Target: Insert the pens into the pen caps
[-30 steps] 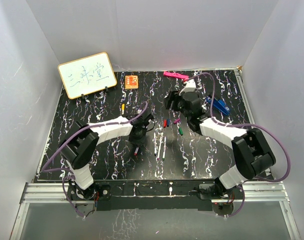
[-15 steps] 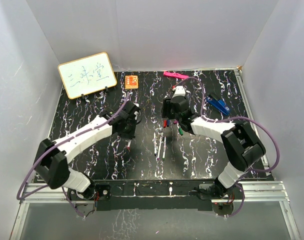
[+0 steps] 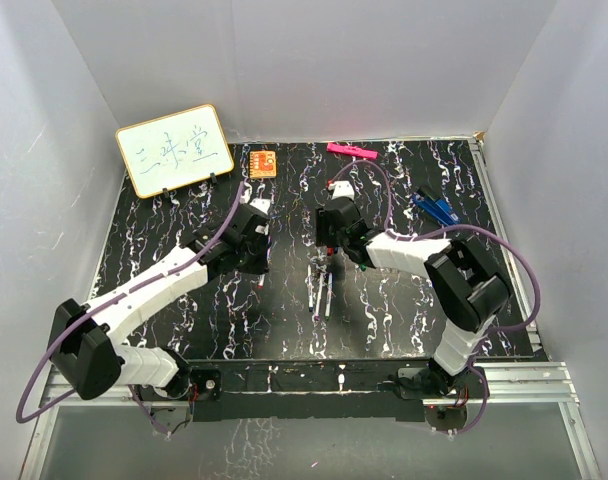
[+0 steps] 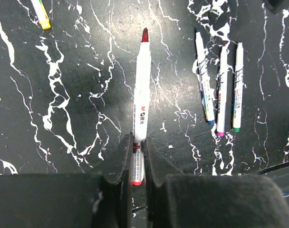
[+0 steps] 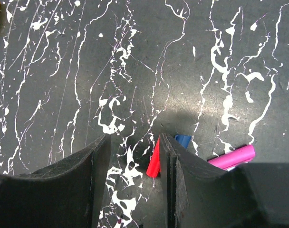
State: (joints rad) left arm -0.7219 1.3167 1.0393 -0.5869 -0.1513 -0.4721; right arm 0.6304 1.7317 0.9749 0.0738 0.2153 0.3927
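— How is the left arm's black two-finger gripper (image 4: 139, 145) seen?
— Pressed together on the tail of a thin white stick pen with a red tip (image 4: 141, 90), held over the black white-veined table surface (image 4: 78, 95).
— What is laid nearby?
— Near the middle of the surface, a blue-ended pen (image 4: 203, 80), a purple-ended pen (image 4: 221, 90) and a green-ended pen (image 4: 237, 85) are laid side by side; a yellow-ended pen (image 4: 42, 14) is left apart on the held pen's other side.
— And the right arm's black gripper (image 5: 135, 142)?
— Its jaws are spread. A small red plastic cap (image 5: 154, 165) lies beyond the fingertips, not pinched; a short blue cap (image 5: 183, 139) and a pink-purple cap (image 5: 232, 156) are found just outside the jaws
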